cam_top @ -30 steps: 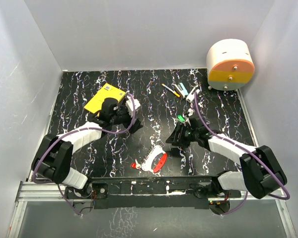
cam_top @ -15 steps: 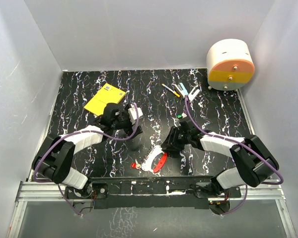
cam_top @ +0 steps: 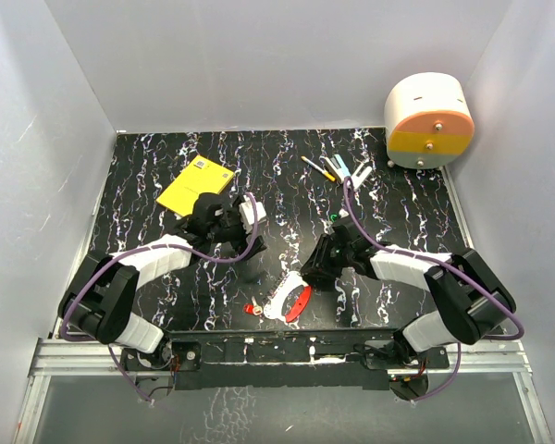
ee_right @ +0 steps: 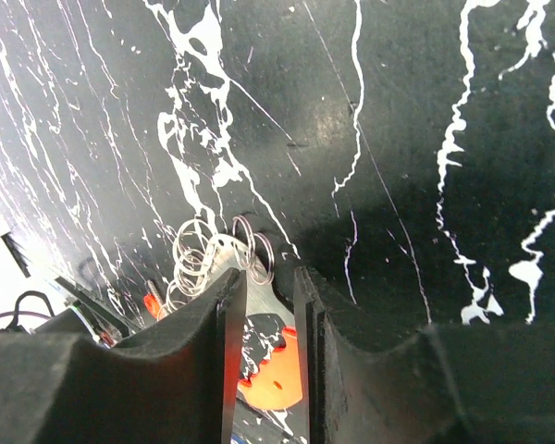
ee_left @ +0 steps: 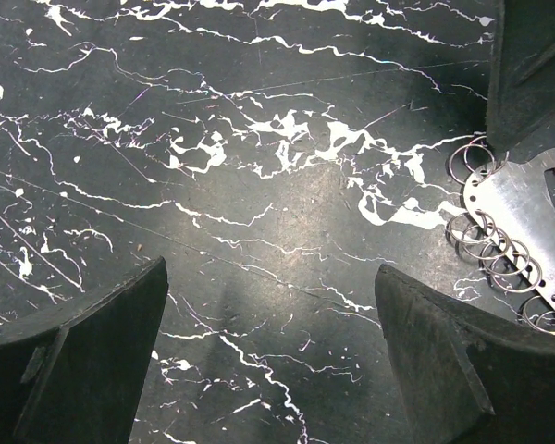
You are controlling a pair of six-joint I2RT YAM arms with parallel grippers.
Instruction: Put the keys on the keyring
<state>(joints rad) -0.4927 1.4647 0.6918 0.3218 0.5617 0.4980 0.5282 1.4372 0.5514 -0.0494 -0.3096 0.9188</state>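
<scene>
A whitish-silver flat key (cam_top: 280,296) with several wire rings (ee_right: 203,254) along its edge lies near the table's front, and a red toothed grip is attached along its side. My right gripper (cam_top: 308,270) is low at the silver key's far end. In the right wrist view its jaws (ee_right: 270,276) are nearly together, closing around the narrow end of the silver key (ee_right: 259,305), with the red grip (ee_right: 276,375) below. My left gripper (cam_top: 245,252) is open and empty (ee_left: 270,268) over bare table. The silver key and its rings (ee_left: 509,222) lie to its right.
A small red piece (cam_top: 252,308) lies left of the key. A yellow box (cam_top: 196,182) sits behind the left arm. Pens and markers (cam_top: 338,168) and a small green piece (cam_top: 336,219) are at the back right. A white and orange drum (cam_top: 429,118) stands in the far right corner.
My right gripper has moved left and toward the front, onto the end of the silver key. My left gripper has shifted a little nearer. The key has not moved.
</scene>
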